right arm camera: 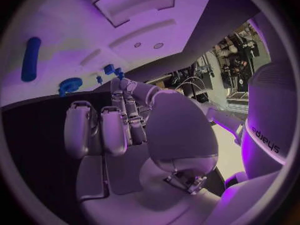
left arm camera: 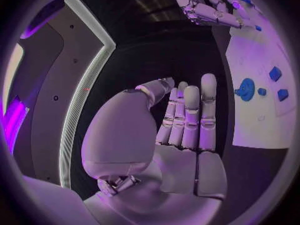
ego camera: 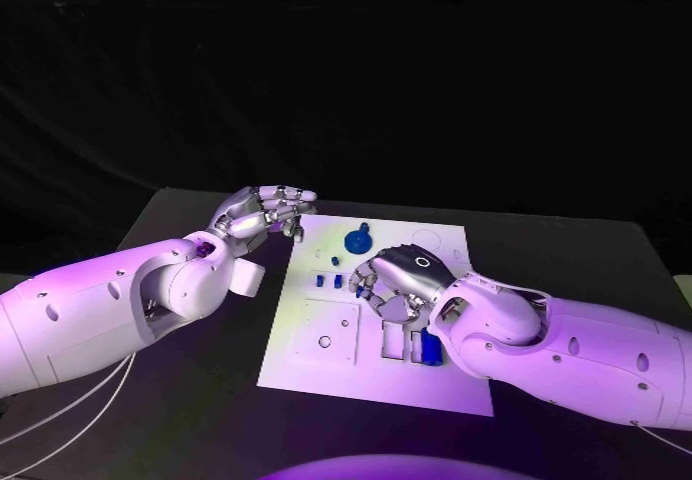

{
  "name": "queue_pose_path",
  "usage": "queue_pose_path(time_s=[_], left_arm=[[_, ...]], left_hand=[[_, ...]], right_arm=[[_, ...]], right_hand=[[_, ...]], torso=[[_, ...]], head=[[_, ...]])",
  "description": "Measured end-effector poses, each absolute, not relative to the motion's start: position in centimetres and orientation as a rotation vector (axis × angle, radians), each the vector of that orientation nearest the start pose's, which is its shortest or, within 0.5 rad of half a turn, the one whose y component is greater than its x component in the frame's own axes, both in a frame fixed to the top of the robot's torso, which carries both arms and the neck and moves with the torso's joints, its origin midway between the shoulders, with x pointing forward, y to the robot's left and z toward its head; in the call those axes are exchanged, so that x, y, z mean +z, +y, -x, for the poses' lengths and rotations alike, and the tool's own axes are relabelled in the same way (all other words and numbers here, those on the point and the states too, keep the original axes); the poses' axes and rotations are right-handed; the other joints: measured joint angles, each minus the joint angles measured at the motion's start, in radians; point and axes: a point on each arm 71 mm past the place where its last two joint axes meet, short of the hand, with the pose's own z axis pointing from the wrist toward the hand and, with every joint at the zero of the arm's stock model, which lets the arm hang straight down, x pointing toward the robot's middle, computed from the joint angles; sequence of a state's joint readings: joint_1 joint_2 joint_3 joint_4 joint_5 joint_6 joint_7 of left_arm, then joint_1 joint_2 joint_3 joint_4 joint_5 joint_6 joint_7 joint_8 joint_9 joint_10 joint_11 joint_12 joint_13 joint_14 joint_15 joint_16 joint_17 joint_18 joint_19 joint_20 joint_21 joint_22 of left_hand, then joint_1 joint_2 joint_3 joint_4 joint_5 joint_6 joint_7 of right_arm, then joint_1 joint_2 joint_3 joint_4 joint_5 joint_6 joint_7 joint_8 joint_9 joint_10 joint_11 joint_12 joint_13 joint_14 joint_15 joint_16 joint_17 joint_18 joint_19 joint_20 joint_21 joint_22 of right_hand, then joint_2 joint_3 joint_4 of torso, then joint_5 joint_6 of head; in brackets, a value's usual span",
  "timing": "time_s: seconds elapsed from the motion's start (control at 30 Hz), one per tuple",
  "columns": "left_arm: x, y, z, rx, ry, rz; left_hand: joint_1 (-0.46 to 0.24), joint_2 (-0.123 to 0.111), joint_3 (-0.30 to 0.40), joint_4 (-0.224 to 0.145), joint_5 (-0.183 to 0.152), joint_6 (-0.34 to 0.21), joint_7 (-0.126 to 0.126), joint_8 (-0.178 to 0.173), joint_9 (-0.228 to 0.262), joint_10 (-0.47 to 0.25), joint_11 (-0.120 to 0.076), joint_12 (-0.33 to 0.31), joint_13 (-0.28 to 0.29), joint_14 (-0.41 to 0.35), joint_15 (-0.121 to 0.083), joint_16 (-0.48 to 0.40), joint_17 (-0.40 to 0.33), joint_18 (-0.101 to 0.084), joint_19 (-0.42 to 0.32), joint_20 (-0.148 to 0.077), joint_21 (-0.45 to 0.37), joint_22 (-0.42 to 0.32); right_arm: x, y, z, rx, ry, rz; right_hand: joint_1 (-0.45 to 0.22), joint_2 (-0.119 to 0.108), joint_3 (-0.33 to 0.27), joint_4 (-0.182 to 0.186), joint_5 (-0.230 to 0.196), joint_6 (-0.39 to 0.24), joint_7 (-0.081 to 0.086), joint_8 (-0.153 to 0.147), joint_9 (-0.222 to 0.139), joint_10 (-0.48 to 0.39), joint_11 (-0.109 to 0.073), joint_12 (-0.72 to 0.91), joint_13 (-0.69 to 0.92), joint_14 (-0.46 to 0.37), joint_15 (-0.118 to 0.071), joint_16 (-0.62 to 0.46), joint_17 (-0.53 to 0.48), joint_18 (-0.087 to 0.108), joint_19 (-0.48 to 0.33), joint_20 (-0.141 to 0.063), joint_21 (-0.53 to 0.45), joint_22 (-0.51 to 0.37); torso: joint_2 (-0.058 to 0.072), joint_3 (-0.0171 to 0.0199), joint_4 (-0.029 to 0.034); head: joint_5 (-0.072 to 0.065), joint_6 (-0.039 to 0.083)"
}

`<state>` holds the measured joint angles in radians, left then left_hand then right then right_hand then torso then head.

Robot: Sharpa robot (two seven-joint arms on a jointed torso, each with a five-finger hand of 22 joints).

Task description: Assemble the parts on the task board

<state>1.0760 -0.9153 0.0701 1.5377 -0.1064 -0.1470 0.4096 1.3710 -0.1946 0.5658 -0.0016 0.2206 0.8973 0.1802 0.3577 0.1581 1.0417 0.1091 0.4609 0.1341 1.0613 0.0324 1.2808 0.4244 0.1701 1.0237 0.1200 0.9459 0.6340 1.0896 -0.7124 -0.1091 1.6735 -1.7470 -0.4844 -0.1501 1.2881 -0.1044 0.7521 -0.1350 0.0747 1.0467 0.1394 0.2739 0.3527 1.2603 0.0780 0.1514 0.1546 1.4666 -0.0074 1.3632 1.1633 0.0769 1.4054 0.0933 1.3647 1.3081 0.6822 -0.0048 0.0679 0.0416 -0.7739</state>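
Observation:
The white task board (ego camera: pixel 332 350) lies in the middle of the black table. On it a round blue part (ego camera: pixel 359 240) sits near the far edge, with small blue pieces (ego camera: pixel 320 283) closer in. A long blue piece (ego camera: pixel 430 348) lies in a slot beside my right forearm. My right hand (ego camera: pixel 392 280) hangs over the board's middle with its fingers curled down. One fingertip (right arm camera: pixel 120 83) is right at a small blue piece (right arm camera: pixel 117 73); whether it pinches it I cannot tell. My left hand (ego camera: pixel 267 212) hovers off the board's far left corner, its palm (left arm camera: pixel 181 135) bare.
Black table surface (ego camera: pixel 188 400) surrounds the board on all sides. In the left wrist view the board (left arm camera: pixel 256 120) shows the round blue part (left arm camera: pixel 247 89) and three small blue pieces (left arm camera: pixel 275 73), with my right hand (left arm camera: pixel 206 7) beyond them.

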Motion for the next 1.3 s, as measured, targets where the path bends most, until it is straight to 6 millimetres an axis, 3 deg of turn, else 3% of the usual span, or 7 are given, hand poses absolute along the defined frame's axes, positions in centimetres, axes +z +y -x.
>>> queue_pose_path(time_s=[0.17, 0.5, 1.3], left_arm=[[-19.2, 22.9, -47.5, -1.664, 1.451, 1.047], [-19.2, 22.6, -47.6, -1.668, 1.452, 1.047], [-19.3, 22.8, -47.7, -1.661, 1.452, 1.048]], left_hand=[[0.000, 0.000, 0.000, 0.000, 0.000, 0.000, 0.000, 0.000, 0.000, 0.000, 0.000, 0.000, 0.000, 0.000, 0.000, 0.000, 0.000, 0.000, 0.000, 0.000, 0.000, 0.000], [0.000, 0.000, 0.000, 0.000, 0.000, 0.000, 0.000, 0.000, 0.000, 0.000, 0.000, 0.000, 0.000, 0.000, 0.000, 0.000, 0.000, 0.000, 0.000, 0.000, 0.000, 0.000], [0.000, 0.000, 0.000, 0.000, 0.000, 0.000, 0.000, 0.000, 0.001, 0.000, 0.000, 0.000, 0.001, -0.004, 0.004, -0.005, -0.001, 0.000, 0.000, 0.000, 0.000, -0.001]], right_arm=[[-23.4, -8.7, -40.5, 0.850, 1.517, 0.421], [-25.1, -8.1, -40.1, 0.866, 1.536, 0.416], [-26.0, -7.8, -39.5, 0.887, 1.550, 0.419]], right_hand=[[0.000, 0.000, 0.000, 0.000, 0.000, 0.000, 0.000, 0.000, 0.000, 0.001, -0.001, 0.000, 0.000, 0.000, 0.000, 0.000, 0.000, 0.000, 0.000, 0.000, 0.000, 0.000], [0.000, 0.000, 0.000, 0.000, -0.003, 0.000, 0.000, 0.000, 0.001, 0.001, -0.001, 0.000, 0.000, 0.000, 0.000, 0.000, 0.000, 0.000, 0.000, 0.000, 0.000, 0.000], [-0.005, -0.005, 0.000, 0.000, -0.006, -0.003, -0.003, -0.004, 0.004, 0.003, 0.001, 0.000, 0.002, 0.000, 0.000, 0.000, 0.000, 0.000, 0.000, 0.000, 0.000, 0.000]], torso=[[0.001, 0.0000, -0.0006], [0.002, 0.0013, -0.0012], [0.001, 0.0013, -0.0012]], head=[[0.022, -0.010], [0.043, -0.025], [0.050, -0.041]])
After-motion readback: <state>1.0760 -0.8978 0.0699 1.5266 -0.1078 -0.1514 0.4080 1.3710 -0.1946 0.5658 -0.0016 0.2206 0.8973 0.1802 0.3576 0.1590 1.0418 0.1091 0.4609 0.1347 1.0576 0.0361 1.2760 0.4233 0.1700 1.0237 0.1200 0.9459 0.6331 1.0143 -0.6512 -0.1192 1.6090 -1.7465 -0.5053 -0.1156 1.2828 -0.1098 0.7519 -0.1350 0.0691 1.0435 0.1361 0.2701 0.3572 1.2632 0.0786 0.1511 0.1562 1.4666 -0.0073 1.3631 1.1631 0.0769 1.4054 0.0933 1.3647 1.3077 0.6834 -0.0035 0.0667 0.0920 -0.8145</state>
